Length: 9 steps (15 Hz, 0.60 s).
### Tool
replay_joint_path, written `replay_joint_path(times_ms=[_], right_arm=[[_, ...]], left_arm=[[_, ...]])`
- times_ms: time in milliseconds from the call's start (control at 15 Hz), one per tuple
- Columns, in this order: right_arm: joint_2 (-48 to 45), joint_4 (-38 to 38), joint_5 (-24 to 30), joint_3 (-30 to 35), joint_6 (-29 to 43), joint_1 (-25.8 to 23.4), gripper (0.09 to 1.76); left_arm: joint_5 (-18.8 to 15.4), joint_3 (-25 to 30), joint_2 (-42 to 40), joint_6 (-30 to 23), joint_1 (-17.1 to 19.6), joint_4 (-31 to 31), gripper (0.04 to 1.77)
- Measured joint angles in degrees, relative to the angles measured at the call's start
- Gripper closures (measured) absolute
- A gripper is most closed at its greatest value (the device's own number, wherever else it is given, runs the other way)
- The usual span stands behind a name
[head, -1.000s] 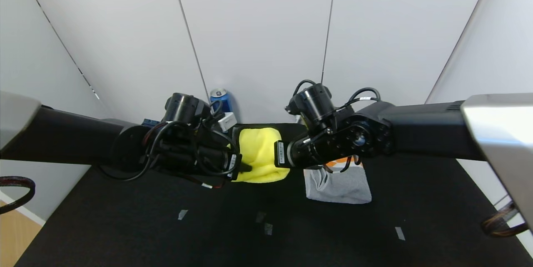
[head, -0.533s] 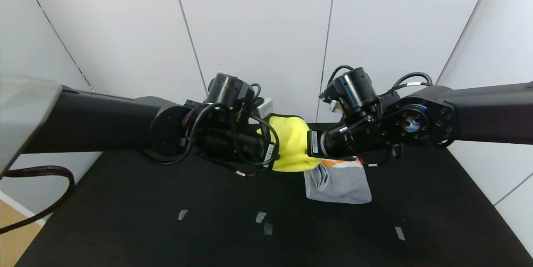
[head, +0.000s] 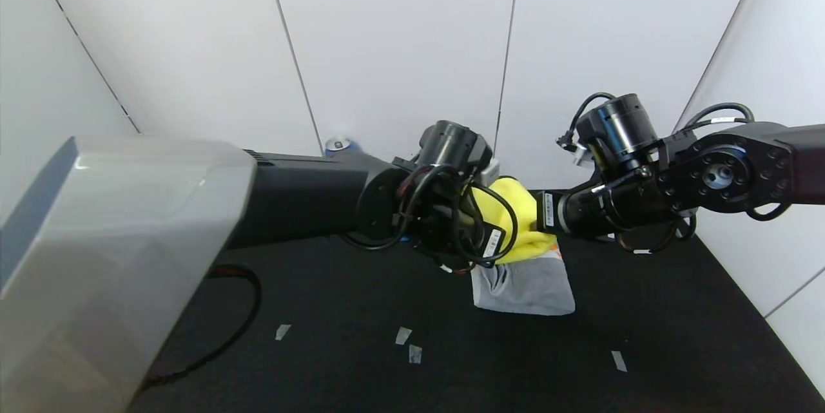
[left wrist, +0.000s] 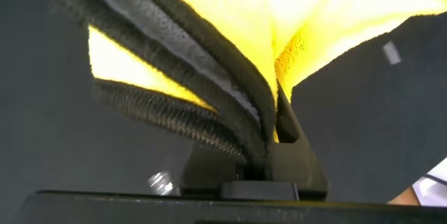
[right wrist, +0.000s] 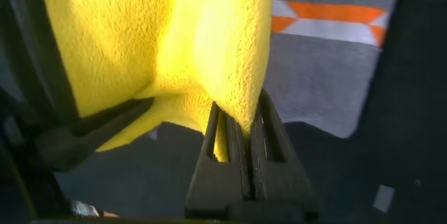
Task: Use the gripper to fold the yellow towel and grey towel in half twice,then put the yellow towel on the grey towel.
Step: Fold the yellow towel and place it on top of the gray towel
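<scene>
Left gripper (head: 493, 247) clamped on one side of the yellow towel (head: 523, 226), jaws pinched tight on its black-trimmed layers so the folds hold together. Towel slung in the air between both arms, over the far part of the grey towel (head: 525, 284) lying folded on the table (head: 335, 361), likely for setting down on top. Right gripper (head: 548, 216) nipped shut on the opposite side, keeping the bundle level.

No text, brand or number can be read. Small white stickers are seen on the left gripper (head: 494, 240) and the right gripper (head: 548, 209), but their print is too small to be made out.
</scene>
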Motion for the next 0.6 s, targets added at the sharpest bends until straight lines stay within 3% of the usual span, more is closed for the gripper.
replay_joint_path(times_ms=[200, 600], right_arm=[[-1.0, -0.7, -0.1, 2.3, -0.7, -2.4, 1.71], [0.2, -8.3, 0.0, 8.3, -0.9, -4.6, 1.71]], left_arm=[[0.9, -6.4, 4.8, 0.1, -1.7, 1.5, 1.61], [1.0, -8.0, 10.6, 0.5, -3.0, -1.4, 1.61]])
